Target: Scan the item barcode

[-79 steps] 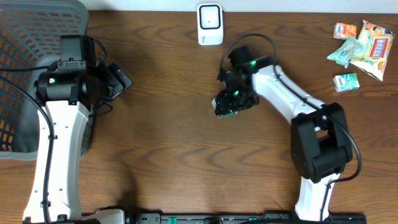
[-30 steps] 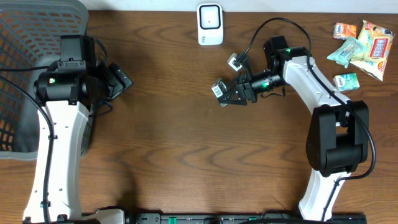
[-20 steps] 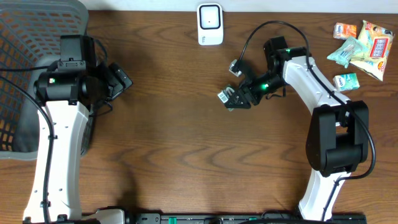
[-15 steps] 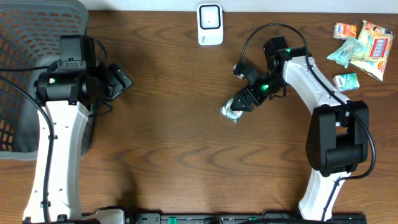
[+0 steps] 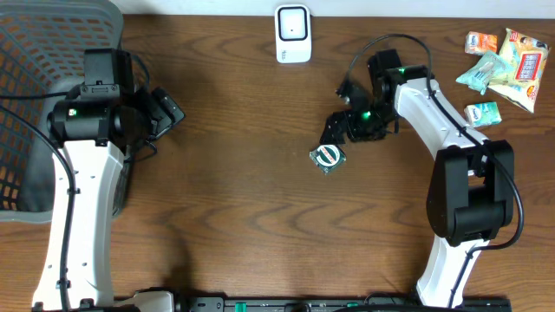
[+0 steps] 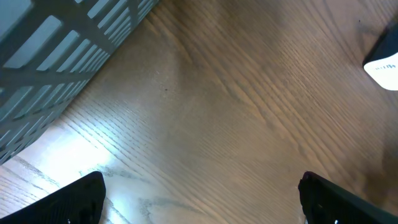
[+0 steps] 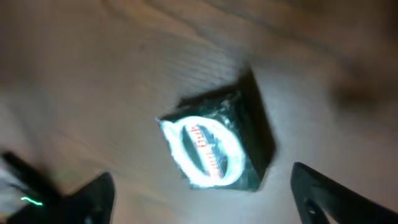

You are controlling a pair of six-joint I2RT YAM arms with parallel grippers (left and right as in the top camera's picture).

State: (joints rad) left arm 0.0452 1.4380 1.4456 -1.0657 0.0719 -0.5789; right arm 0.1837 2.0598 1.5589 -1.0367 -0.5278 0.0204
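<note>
table [image 5: 243,225]: brown wood, bare around the work area.
basket [image 5: 35,52]: grey mesh, upper left of the overhead frame, behind the left arm.
left gripper [image 5: 166,109]: parked beside the basket, jaws spread wide, nothing between them.
right gripper [image 5: 336,130]: centre-right, just above the item, jaws spread, not touching it.
scanner [image 5: 293,34]: white unit at top centre, well apart from the item.
snack pile [image 5: 503,61]: upper right corner, ignore it.
item [image 5: 327,158]: small square dark-green packet with a white ring label, lying flat on the table at centre. In the right wrist view it sits between the open fingers.
handling: you should expect it to be light, with a glossy wrap that is probably slippery and crushable.
grip: pinch across two opposite edges with gentle force.
barcode: not visible on the top face; you can't tell its side yet, so keep both flat faces uncovered.
</note>
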